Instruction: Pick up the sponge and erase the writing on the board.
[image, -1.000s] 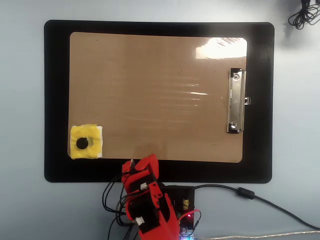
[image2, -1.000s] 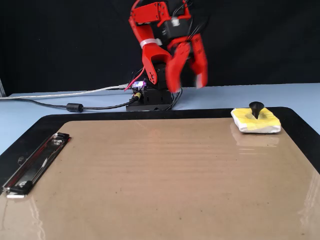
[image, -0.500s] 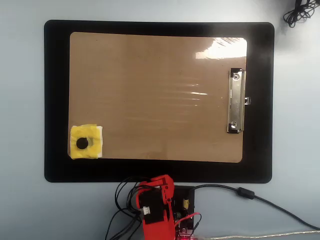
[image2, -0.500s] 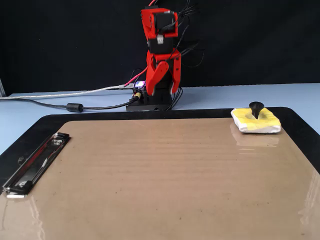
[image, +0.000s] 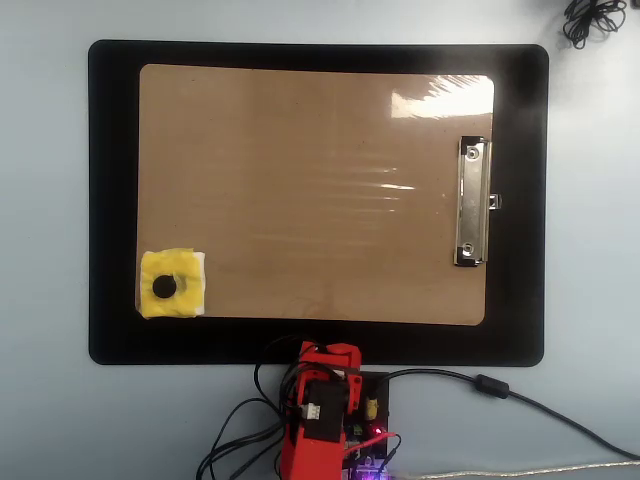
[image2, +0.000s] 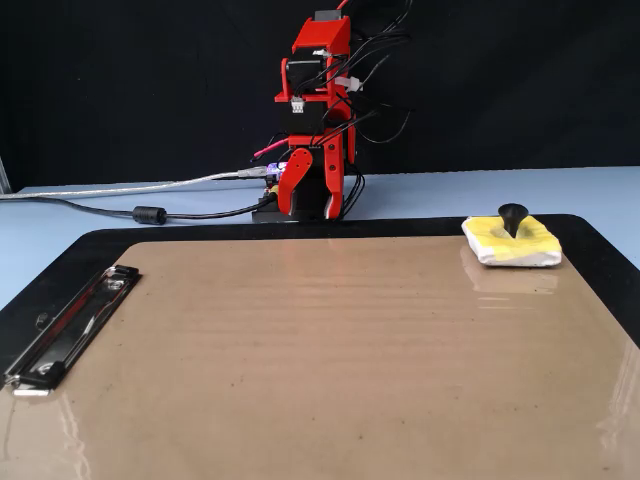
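While the gripper (image2: 313, 190) sits folded with jaws apart, the sponge (image: 172, 285) waits ahead-left overhead on a clean-looking board (image: 300, 180).

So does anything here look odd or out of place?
Slightly. The glossy tan clipboard shows no writing in either view, only glare. The small yellow sponge with the black knob overhangs the board's corner a little. The red arm's hand is folded at its base.

The sponge (image: 173, 285) lies on the board's (image: 300, 200) lower-left corner in the overhead view — clip (image: 472, 202) at right.
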